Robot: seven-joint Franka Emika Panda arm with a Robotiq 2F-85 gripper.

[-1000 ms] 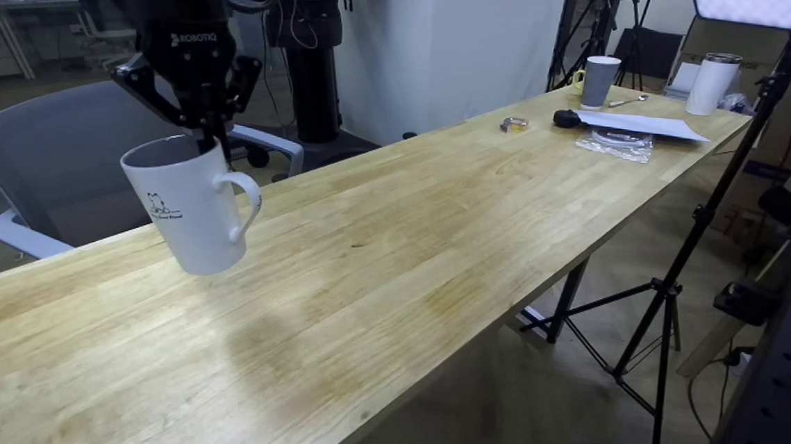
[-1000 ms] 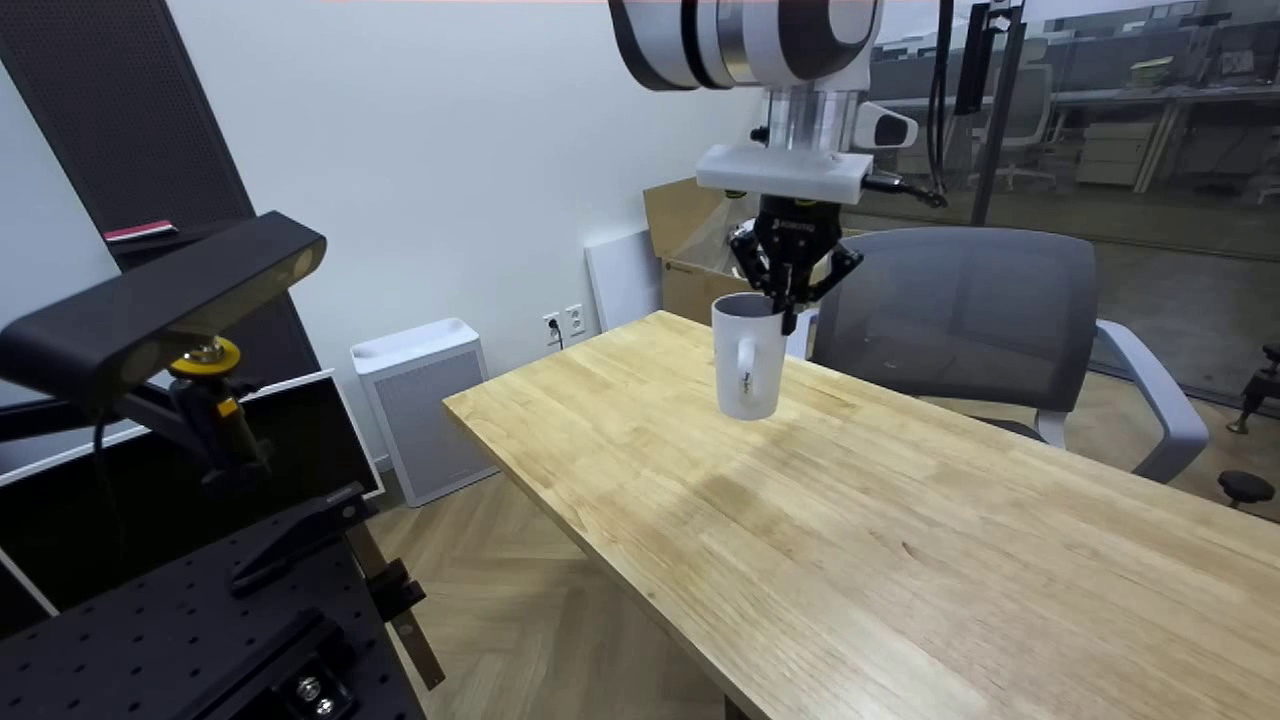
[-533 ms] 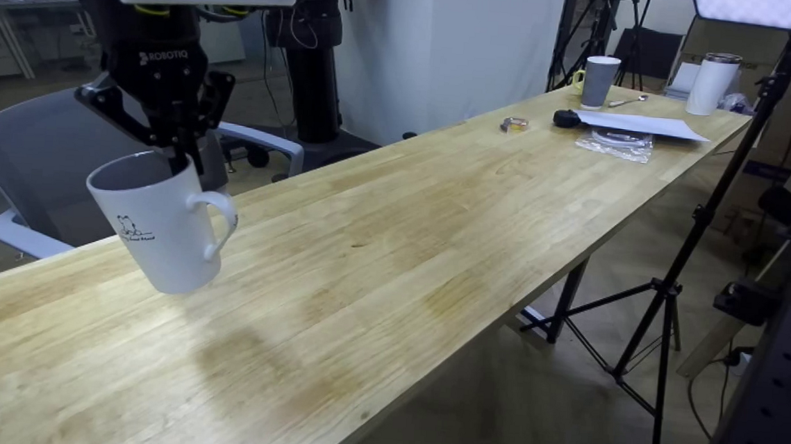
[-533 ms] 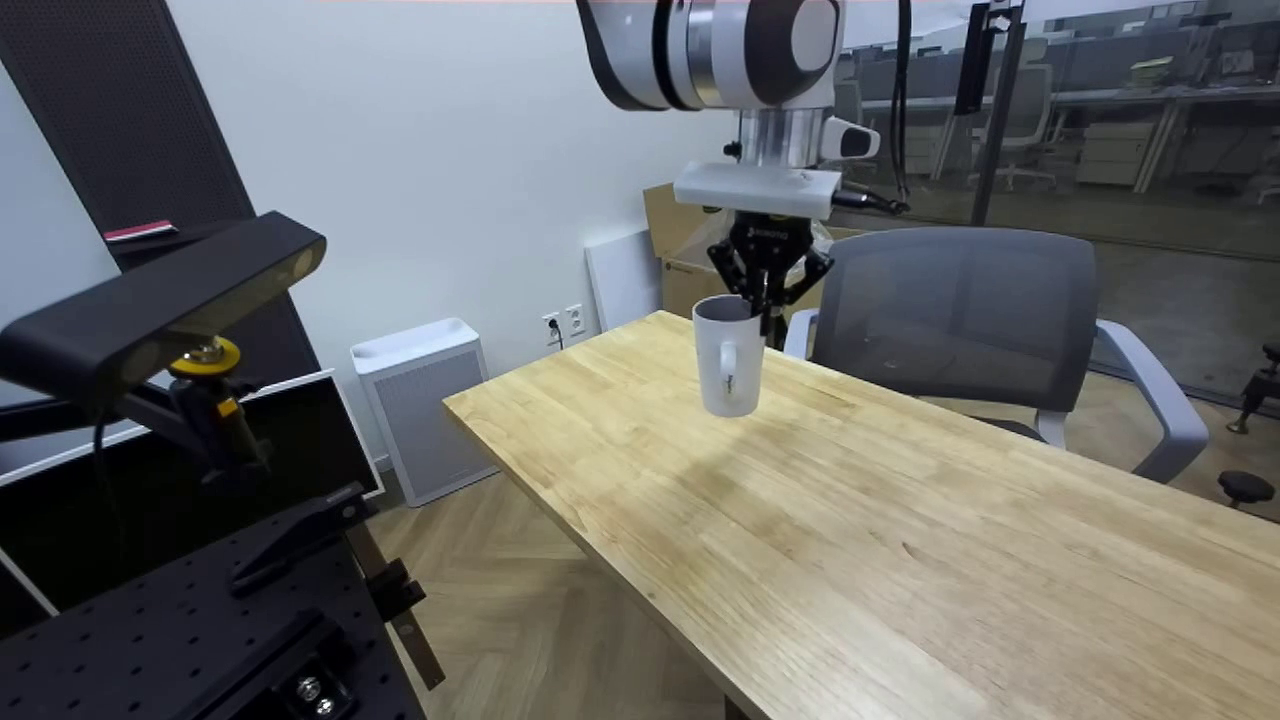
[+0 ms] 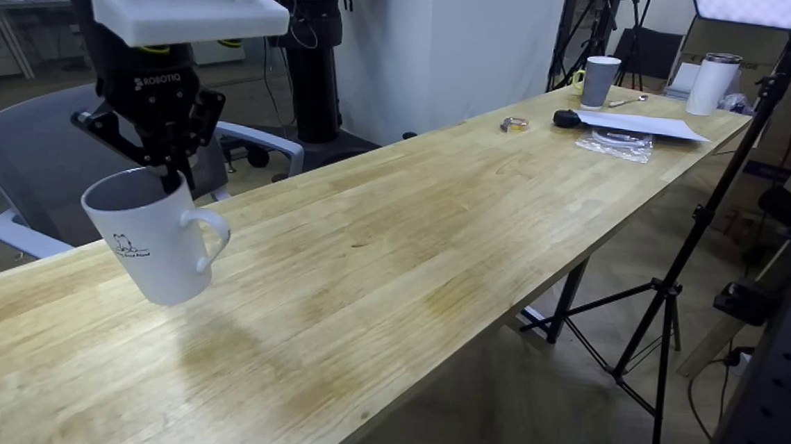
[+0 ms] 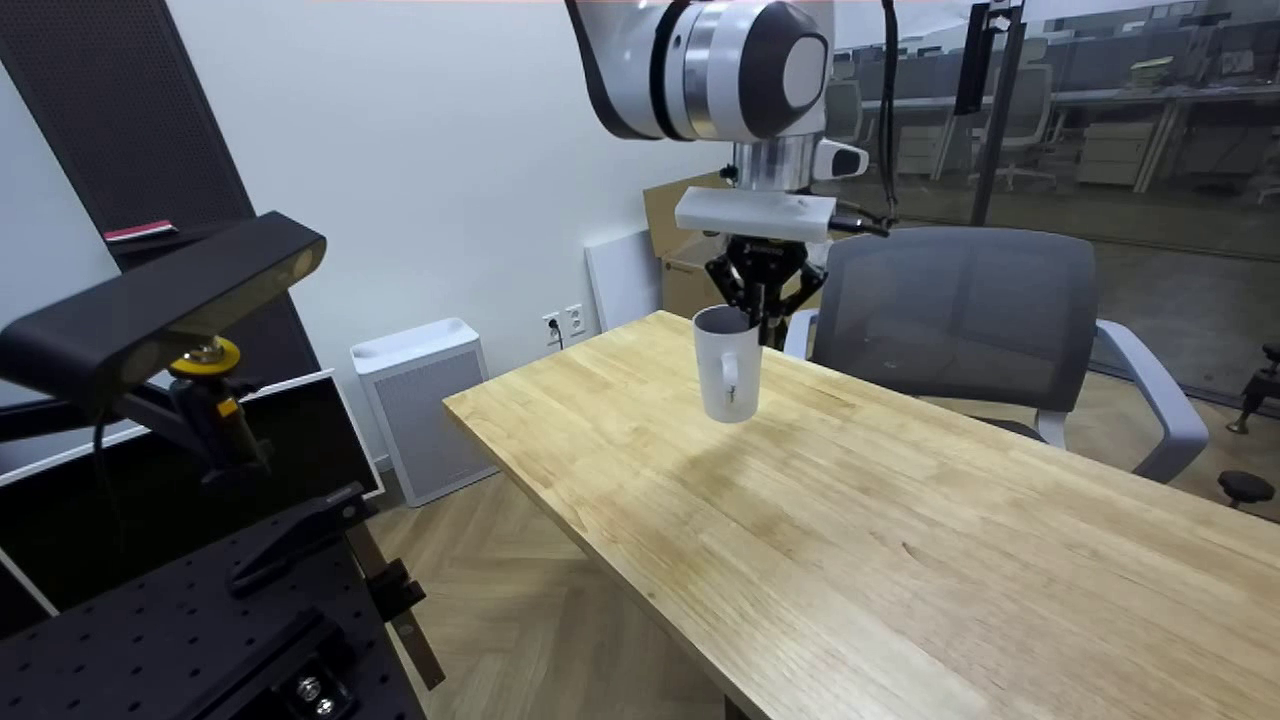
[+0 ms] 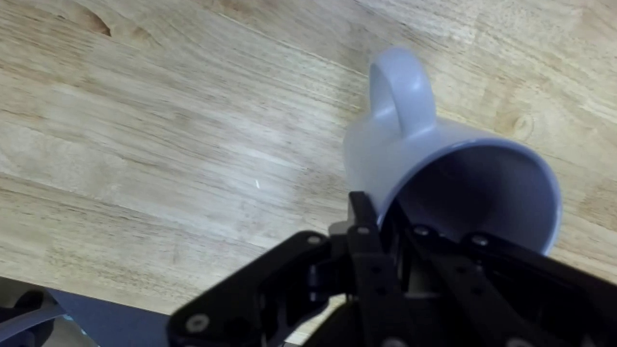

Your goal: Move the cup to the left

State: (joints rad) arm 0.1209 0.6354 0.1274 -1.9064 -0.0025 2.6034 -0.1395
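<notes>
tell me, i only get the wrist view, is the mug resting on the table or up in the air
Observer: The mug seems raised: in an exterior view a dark shadow on the table lies apart from its base.
Operator: ok, any marks on its side, i see none from here
Observer: Yes, in an exterior view a small dark drawing shows on the side.
Operator: and does anything stand farther down the table
Observer: Yes, a grey cup and a white tumbler stand toward its far end in that view.
</notes>
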